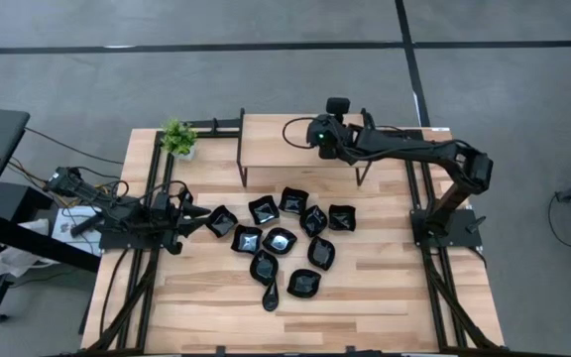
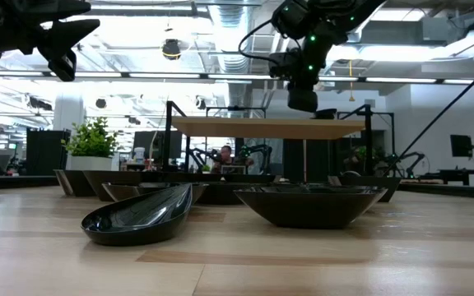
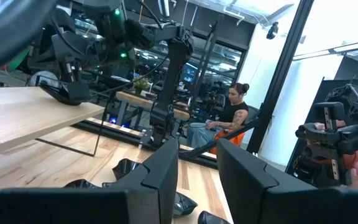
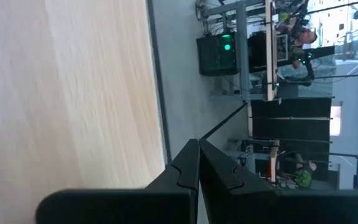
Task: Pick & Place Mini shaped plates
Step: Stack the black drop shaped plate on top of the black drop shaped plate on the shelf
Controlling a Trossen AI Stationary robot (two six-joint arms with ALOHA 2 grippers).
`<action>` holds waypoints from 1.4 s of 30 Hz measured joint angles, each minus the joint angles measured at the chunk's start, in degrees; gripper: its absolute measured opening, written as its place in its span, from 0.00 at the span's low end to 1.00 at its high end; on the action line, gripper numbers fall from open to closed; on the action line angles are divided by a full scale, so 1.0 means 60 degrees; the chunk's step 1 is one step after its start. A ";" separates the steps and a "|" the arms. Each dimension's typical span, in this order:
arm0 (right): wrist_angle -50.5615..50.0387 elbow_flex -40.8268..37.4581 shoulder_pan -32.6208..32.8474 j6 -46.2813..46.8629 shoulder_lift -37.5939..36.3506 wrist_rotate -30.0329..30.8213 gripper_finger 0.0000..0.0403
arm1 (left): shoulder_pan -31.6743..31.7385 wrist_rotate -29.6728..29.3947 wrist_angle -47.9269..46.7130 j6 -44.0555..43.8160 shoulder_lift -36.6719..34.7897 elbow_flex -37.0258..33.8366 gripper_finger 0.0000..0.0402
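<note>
The mini shaped plates [image 1: 281, 241], glossy black, lie clustered on the wooden counter [image 1: 385, 288] in front of the raised shelf [image 1: 305, 144]. The left gripper [image 1: 194, 220] hangs just beside the cluster, on the side toward the potted plant [image 1: 177, 138], fingers [image 3: 160, 180] spread with nothing between them. The right gripper [image 1: 327, 141] is over the shelf, fingers [image 4: 188, 168] pressed together and empty.

No legible text, label, brand, number or sign anywhere: none on table, plates, arms or background room.
</note>
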 joint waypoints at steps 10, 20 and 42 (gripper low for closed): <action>-0.0627 0.0001 0.0213 0.0025 -0.0466 0.0527 0.00 | 0.0004 -0.0004 0.0015 0.0000 0.0000 0.0000 0.28; -0.2109 -0.0004 0.0940 0.1757 -0.1856 0.0912 0.00 | 0.0000 0.0000 0.0034 0.0002 -0.0001 0.0001 0.28; -0.2114 -0.1093 0.2217 0.3523 -0.0752 0.4203 0.00 | 0.0000 0.0000 0.0047 0.0000 0.0000 0.0000 0.28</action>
